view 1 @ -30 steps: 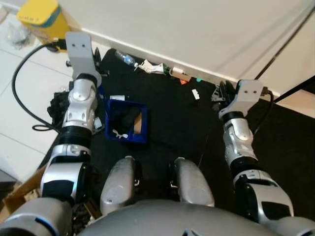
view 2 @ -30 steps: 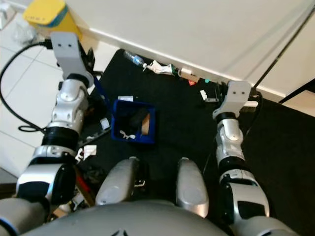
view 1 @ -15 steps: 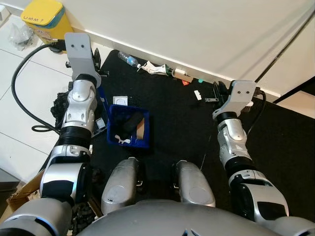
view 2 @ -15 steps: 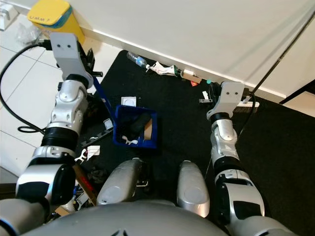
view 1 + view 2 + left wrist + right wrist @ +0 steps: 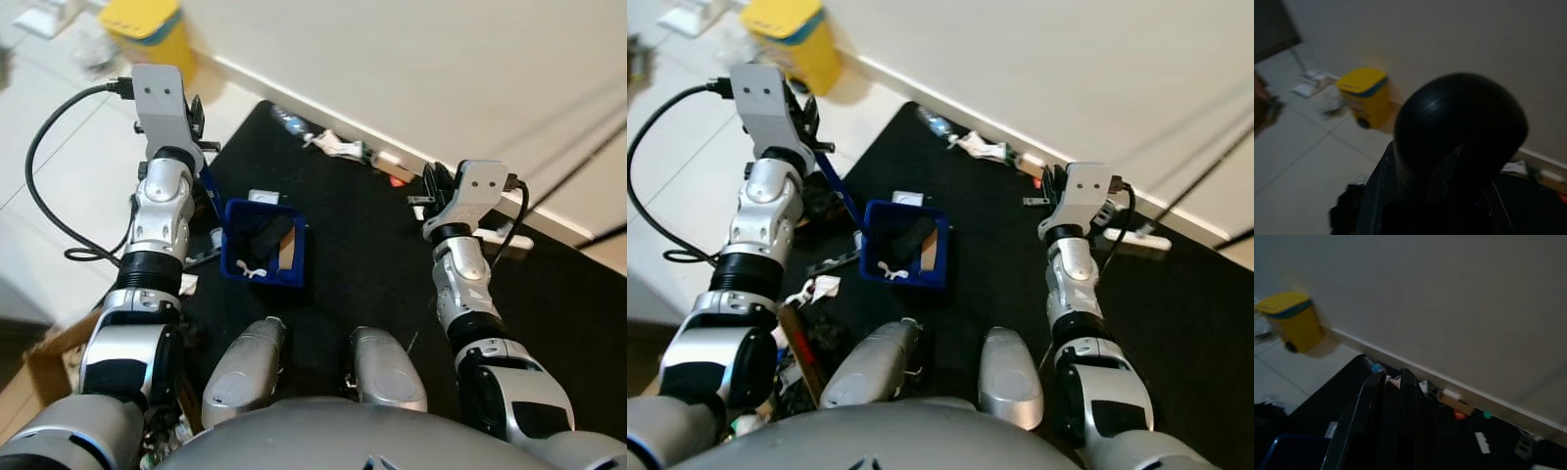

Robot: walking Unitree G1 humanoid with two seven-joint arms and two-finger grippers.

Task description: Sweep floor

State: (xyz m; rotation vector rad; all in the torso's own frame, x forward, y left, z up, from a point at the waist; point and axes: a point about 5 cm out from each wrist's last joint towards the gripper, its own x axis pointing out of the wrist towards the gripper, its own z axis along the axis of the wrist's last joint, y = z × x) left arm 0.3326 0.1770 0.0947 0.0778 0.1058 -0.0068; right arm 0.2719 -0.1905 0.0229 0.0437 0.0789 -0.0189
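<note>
We are standing on a black mat (image 5: 362, 245) with our two silver knees (image 5: 245, 367) nearest. Just ahead of them a blue dustpan (image 5: 263, 257) is hanging just above the mat, carrying a few scraps of litter, one white and one brown. Its blue handle (image 5: 835, 186) is rising to our left gripper (image 5: 196, 117), whose fingers are pinching it. Left of that gripper the mat edge is giving way to pale tiled floor (image 5: 59, 176), where open room is running out toward one yellow bin (image 5: 794, 39) by the wall. Our right gripper (image 5: 1386, 382) is hovering over the mat with its two black fingers slightly apart. Just beyond both grippers, litter is lying in a row along the white skirting (image 5: 921, 88): one plastic bottle (image 5: 936, 122), one crumpled white wrapper (image 5: 338, 147), and small red and green bits (image 5: 1471, 415).
</note>
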